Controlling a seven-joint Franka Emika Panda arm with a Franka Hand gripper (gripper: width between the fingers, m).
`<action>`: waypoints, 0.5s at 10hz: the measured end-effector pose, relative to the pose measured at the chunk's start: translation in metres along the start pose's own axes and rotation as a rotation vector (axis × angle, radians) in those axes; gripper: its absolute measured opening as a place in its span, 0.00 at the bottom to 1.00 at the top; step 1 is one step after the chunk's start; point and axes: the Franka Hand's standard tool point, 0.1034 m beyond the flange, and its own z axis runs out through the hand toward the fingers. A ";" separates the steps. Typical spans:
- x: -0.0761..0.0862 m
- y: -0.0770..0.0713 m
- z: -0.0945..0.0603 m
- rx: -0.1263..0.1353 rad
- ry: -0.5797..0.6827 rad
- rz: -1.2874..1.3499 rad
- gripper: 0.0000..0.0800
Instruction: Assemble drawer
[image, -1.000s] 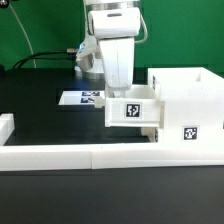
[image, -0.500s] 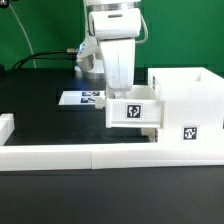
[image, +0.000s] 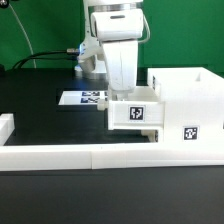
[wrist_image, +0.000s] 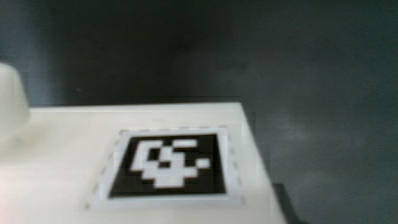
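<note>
End effector (image: 122, 92) over white tagged tray (image: 133, 113)

tray (image: 134, 114) left of, touching box shell (image: 188, 105) | marker board (image: 84, 98) behind | border wall (image: 80, 155) in front

You are looking at a robotics lab bench, not a home or a shop. The worktop (image: 40, 125) is covered in plain matte black, and a green backdrop (image: 40, 30) hangs behind it, the sort of staging used for camera recording. A white robot arm (image: 118, 45) stands over the middle of the scene, with dark cables (image: 50, 57) trailing along the back edge. The marker board (image: 85, 98) lies flat on the worktop with printed square tags, and similar black-and-white tags sit on the white plastic drawer (image: 185, 105) parts, one in the lower part of your wrist view (wrist_image: 169, 165). A long low white border wall (image: 60, 154) fences the front of the worktop.
</note>
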 end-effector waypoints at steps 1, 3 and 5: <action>0.000 -0.001 0.000 -0.005 0.001 0.010 0.05; -0.001 0.000 0.000 -0.005 0.001 0.011 0.05; -0.002 -0.001 0.000 -0.008 0.001 0.006 0.05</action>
